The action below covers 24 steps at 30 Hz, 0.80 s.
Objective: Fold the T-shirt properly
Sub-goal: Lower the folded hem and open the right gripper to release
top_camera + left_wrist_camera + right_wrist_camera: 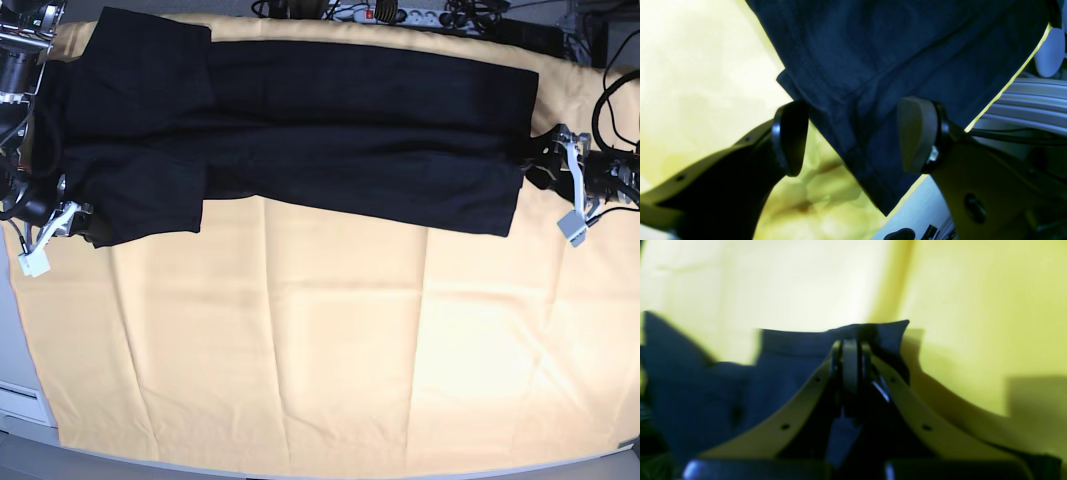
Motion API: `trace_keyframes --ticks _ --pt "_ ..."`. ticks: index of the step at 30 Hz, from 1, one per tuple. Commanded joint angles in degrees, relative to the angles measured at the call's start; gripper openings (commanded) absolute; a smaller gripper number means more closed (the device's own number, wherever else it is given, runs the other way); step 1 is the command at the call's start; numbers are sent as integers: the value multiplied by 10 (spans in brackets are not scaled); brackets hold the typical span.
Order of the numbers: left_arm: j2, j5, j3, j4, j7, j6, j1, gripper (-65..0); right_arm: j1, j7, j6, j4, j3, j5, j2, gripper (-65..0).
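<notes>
The black T-shirt [350, 130] lies stretched sideways across the far half of the pale yellow cloth [330, 350], with a folded layer at its left end. At that end's near corner, my right gripper [80, 215] is shut on the T-shirt. In the right wrist view the gripper [850, 350] has its fingers pressed together over the dark hem [706, 390]. My left gripper [548, 165] stands open at the shirt's right end. In the left wrist view its fingers [918, 133] straddle a corner of the fabric [890, 50] without pinching it.
The yellow cloth covers the table up to its near edge [300, 470]. A power strip and cables [390, 12] lie behind the cloth's far edge. Arm cabling [615, 100] hangs at the right side.
</notes>
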Motion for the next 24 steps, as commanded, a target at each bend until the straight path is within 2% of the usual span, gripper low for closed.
trace_keyframes --ticks 1,3,5,19,23,24 --pt "-16 -12 -7 6 -3 0 -10 -216 11 -8 6 21 18 50 13 -650" --pt "-16 -12 -7 6 -3 0 -10 -216 11 -68 6 38 44 122 13 -650" --pt "-16 -12 -7 6 -3 0 -10 -216 10 -133 6 52 64 140 13 -650" --pt "-16 -12 -7 6 -3 -2 -10 -216 0 -128 6 74 74 140 16 -650" --pt "-16 -12 -7 6 -3 -2 -10 -216 0 -128 6 74 74 140 16 -489" --pt "-16 -12 -7 6 -3 -2 -10 -216 0 -126 6 74 74 140 16 -487"
